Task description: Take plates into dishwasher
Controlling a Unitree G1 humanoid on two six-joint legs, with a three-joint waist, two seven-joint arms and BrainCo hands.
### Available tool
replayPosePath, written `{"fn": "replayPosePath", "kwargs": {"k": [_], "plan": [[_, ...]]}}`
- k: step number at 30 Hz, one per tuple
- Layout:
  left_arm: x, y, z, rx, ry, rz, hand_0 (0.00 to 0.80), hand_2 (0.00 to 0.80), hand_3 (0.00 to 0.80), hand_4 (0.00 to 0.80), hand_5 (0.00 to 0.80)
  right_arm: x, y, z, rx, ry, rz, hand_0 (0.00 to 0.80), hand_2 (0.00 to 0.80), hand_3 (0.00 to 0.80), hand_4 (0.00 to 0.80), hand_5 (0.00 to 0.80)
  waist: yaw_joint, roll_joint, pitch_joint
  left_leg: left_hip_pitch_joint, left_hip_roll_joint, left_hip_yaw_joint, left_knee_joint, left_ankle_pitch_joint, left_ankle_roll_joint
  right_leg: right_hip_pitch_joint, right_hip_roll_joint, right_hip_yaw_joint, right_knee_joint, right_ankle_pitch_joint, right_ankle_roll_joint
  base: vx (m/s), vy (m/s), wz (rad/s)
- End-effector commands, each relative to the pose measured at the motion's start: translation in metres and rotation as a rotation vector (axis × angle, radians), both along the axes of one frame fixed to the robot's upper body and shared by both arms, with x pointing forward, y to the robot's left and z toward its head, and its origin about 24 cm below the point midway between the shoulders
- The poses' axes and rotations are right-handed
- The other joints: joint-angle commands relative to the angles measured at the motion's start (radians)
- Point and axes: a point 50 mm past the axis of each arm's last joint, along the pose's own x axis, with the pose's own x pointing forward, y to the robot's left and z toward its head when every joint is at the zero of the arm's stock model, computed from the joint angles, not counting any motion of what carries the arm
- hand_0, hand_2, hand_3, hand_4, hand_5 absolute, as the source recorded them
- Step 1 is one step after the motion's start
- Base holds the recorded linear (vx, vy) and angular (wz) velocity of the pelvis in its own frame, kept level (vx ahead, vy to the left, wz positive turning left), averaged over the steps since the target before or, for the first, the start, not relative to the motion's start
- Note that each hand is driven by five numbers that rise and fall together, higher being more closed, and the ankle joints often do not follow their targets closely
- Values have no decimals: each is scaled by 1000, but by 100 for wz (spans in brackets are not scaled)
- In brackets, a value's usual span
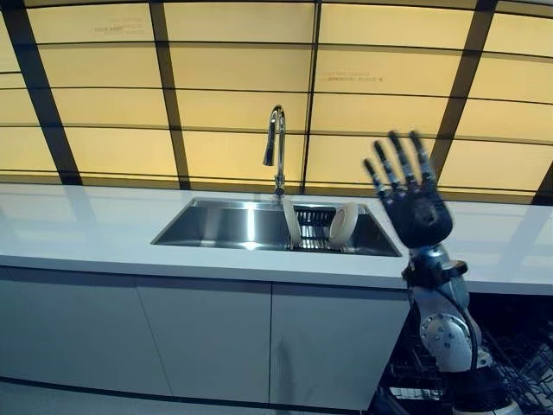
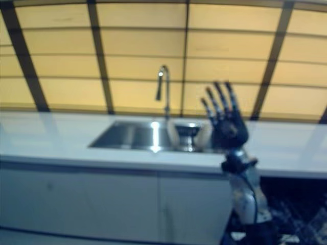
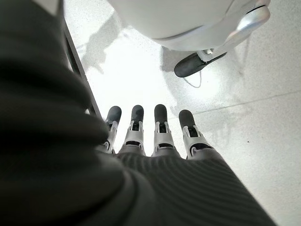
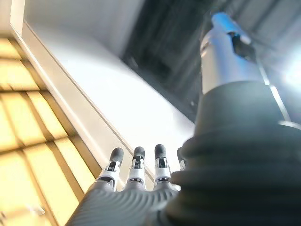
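Note:
Two white plates stand on edge in a rack inside the steel sink (image 1: pixel 216 226): one plate (image 1: pixel 292 221) near the middle and another plate (image 1: pixel 343 225) to its right. My right hand (image 1: pixel 416 207) is raised in front of the sink's right end, open, fingers straight and spread, holding nothing; it is nearer the camera than the plates. The right wrist view shows its straight fingers (image 4: pixel 136 165) against the wall and a white surface above it. My left hand (image 3: pixel 155 136) shows only in its own wrist view, open, fingers straight, pointing down at the floor. The dishwasher's dark rack (image 1: pixel 518 363) shows at the lower right.
A tall chrome tap (image 1: pixel 276 145) rises behind the sink. The white countertop (image 1: pixel 86 225) runs across the view over grey cabinet doors (image 1: pixel 207 346). Behind it is a wall of yellow panels with dark frames (image 1: pixel 233 78).

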Motion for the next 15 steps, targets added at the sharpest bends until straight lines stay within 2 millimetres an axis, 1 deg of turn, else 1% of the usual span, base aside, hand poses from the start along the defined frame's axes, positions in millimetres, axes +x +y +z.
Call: {"fn": "replayPosePath", "kwargs": {"k": [1, 2, 3, 4, 5, 6, 7, 9, 10, 12, 14, 15], "plan": [[22, 7, 4, 33, -8, -42, 0, 0, 0, 0, 0, 1, -56, 45, 72, -29, -589, 0, 0, 0, 0, 0, 35, -22, 53, 21, -88, 54, 38, -125, 114, -56, -61, 14, 141, 17, 69, -18, 138, -4], [24, 8, 5, 37, -10, -46, 0, 0, 0, 0, 0, 3, -64, 45, 55, -3, -652, 0, 0, 0, 0, 0, 37, -21, 57, 14, -91, 49, 45, -125, 117, -63, -71, 19, 157, 31, 70, -19, 127, -3], [27, 11, 6, 44, -11, -52, 0, 0, 0, 0, 0, 4, -72, 47, 4, 33, -726, 0, 0, 0, 0, 0, 38, -21, 61, 4, -96, 40, 50, -122, 121, -79, -87, 27, 189, 62, 72, -13, 114, -3], [29, 13, 7, 49, -10, -58, 0, 0, 0, 0, 0, 3, -77, 48, -10, 45, -766, 0, 0, 0, 0, 0, 38, -21, 63, -2, -100, 33, 53, -119, 124, -93, -98, 35, 216, 84, 72, -5, 140, -6], [32, 15, 8, 56, -8, -68, 0, 0, 0, 0, 0, 4, -83, 49, -44, 65, -805, 0, 0, 0, 0, 0, 36, -19, 65, -7, -103, 19, 55, -116, 126, -110, -108, 46, 253, 106, 69, 18, 175, -12], [34, 19, 9, 70, -2, -81, 0, 0, 0, 0, 0, 5, -88, 51, -88, 91, -856, 0, 0, 0, 0, 0, 32, -12, 69, -6, -104, -6, 51, -110, 127, -142, -118, 62, 319, 140, 64, 38, 187, -13], [35, 19, 10, 75, 2, -86, 0, 0, 0, 0, 0, 5, -89, 51, -112, 97, -884, 0, 0, 0, 0, 0, 30, -8, 70, -6, -105, -17, 50, -109, 128, -157, -121, 71, 346, 148, 63, 44, 150, -14], [35, 21, 10, 83, 9, -93, 0, 0, 0, 0, 0, 6, -91, 53, -136, 97, -903, 0, 0, 0, 0, 0, 31, -5, 70, -4, -107, -30, 48, -108, 130, -172, -126, 75, 373, 157, 61, 47, 86, -12], [35, 23, 11, 89, 15, -95, 0, 0, 0, 0, 0, 6, -89, 56, -140, 98, -909, 0, 0, 0, 0, 0, 33, -1, 71, 0, -105, -34, 46, -107, 129, -187, -132, 66, 401, 162, 64, 71, 91, -2], [34, 26, 11, 99, 27, -96, 0, 0, 0, 0, 0, 8, -89, 60, -163, 102, -920, 0, 0, 0, 0, 0, 36, 4, 70, 11, -105, -36, 39, -110, 128, -199, -130, 55, 407, 153, 65, 105, 71, 16], [33, 29, 12, 105, 38, -93, 0, 0, 0, 0, 0, 12, -85, 63, -170, 102, -921, 0, 0, 0, 0, 0, 32, 3, 71, 26, -107, -34, 32, -117, 127, -217, -108, 51, 376, 134, 67, 143, 22, 12], [32, 30, 12, 107, 43, -94, 0, 0, 0, 0, 0, 12, -85, 65, -173, 101, -927, 0, 0, 0, 0, 0, 29, -1, 70, 33, -112, -35, 31, -123, 127, -220, -92, 48, 335, 115, 67, 210, -33, 16]]}}
